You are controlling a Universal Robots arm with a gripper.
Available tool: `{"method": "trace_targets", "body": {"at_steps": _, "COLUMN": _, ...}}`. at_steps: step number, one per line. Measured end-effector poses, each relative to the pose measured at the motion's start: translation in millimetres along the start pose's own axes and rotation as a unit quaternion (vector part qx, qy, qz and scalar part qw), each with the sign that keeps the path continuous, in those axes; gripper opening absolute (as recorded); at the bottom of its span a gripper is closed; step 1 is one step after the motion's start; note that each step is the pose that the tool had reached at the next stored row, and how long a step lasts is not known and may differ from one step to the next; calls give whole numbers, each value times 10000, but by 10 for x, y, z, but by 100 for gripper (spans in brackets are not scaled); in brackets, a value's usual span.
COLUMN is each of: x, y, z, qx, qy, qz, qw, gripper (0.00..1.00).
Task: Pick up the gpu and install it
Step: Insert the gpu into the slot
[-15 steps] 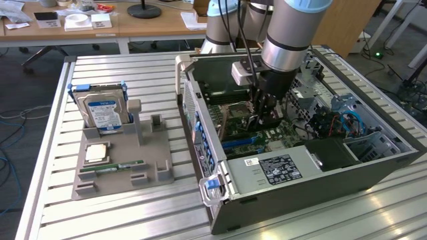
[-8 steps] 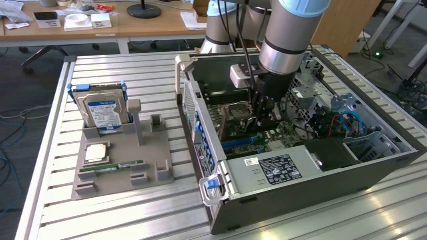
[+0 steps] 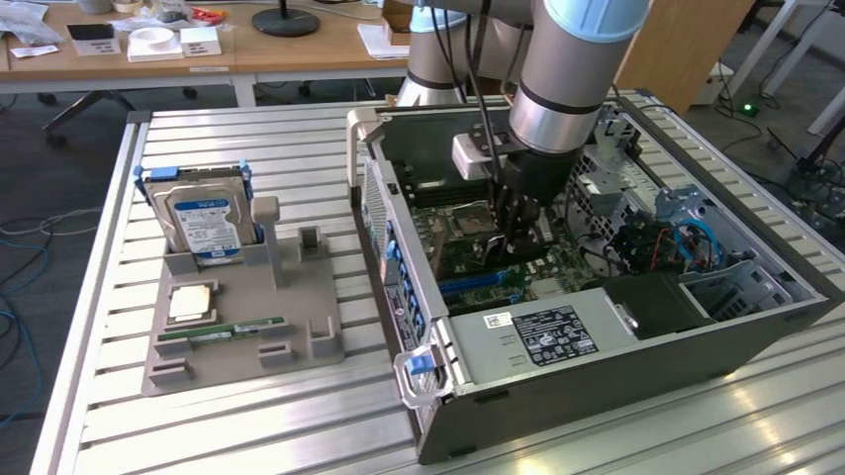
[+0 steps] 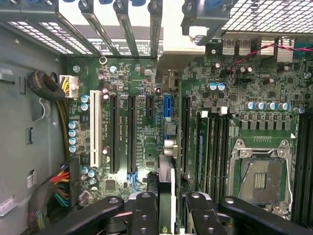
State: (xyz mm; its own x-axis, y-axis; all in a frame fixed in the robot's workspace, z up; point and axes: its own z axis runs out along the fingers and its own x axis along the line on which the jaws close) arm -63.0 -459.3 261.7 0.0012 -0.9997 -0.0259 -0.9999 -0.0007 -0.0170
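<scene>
The gripper (image 4: pixel 170 211) is pinched on the gpu (image 4: pixel 166 183), which stands edge-on as a slim strip between the two black fingers (image 4: pixel 145 213). One card is held. In the exterior view the gripper (image 3: pixel 523 230) is sunk inside the open computer case (image 3: pixel 620 386), low over the motherboard (image 4: pixel 142 73). Step in hand, as judged: the pick-up is done and the installing is under way, with the card not yet seated. The card hangs over the slot area, beside one blue slot (image 4: pixel 167 107) and near two long black slots (image 4: pixel 113 132), which lie side by side next to one white slot (image 4: pixel 95 132). Whether its lower edge touches any slot cannot be told. Seating would call for the card's edge to be lined up true along one slot and pressed straight down, without tilt. One processor socket (image 4: pixel 259 178) lies empty. Outside the case, a grey holder (image 3: pixel 232 361) carries one hard drive (image 3: pixel 205 213), one green memory stick (image 3: pixel 237 329) and one square chip (image 3: pixel 192 302).
</scene>
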Motion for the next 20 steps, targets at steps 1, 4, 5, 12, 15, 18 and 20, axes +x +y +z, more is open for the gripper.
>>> {"method": "trace_targets", "body": {"at_steps": 1, "x": 1, "y": 4, "z": 2, "qx": 0, "qy": 1, "qz": -1, "qw": 10000, "gripper": 27}}
{"method": "trace_targets", "body": {"at_steps": 4, "x": 0, "y": 20, "z": 10, "qx": 0, "qy": 0, "qz": 0, "qw": 10000, "gripper": 27}}
{"method": "trace_targets", "body": {"at_steps": 5, "x": 0, "y": 26, "z": 12, "qx": 0, "qy": 0, "qz": 0, "qw": 10000, "gripper": 27}}
{"method": "trace_targets", "body": {"at_steps": 12, "x": 3, "y": 54, "z": 16, "qx": 0, "qy": -1, "qz": -1, "qw": 10000, "gripper": 27}}
{"method": "trace_targets", "body": {"at_steps": 15, "x": 20, "y": 55, "z": 15, "qx": 0, "qy": 0, "qz": 0, "qw": 10000, "gripper": 27}}
{"method": "trace_targets", "body": {"at_steps": 18, "x": 23, "y": 59, "z": 17, "qx": 0, "qy": -1, "qz": 0, "qw": 10000, "gripper": 27}}
{"method": "trace_targets", "body": {"at_steps": 20, "x": 23, "y": 65, "z": 18, "qx": 0, "qy": 0, "qz": -1, "qw": 10000, "gripper": 27}}
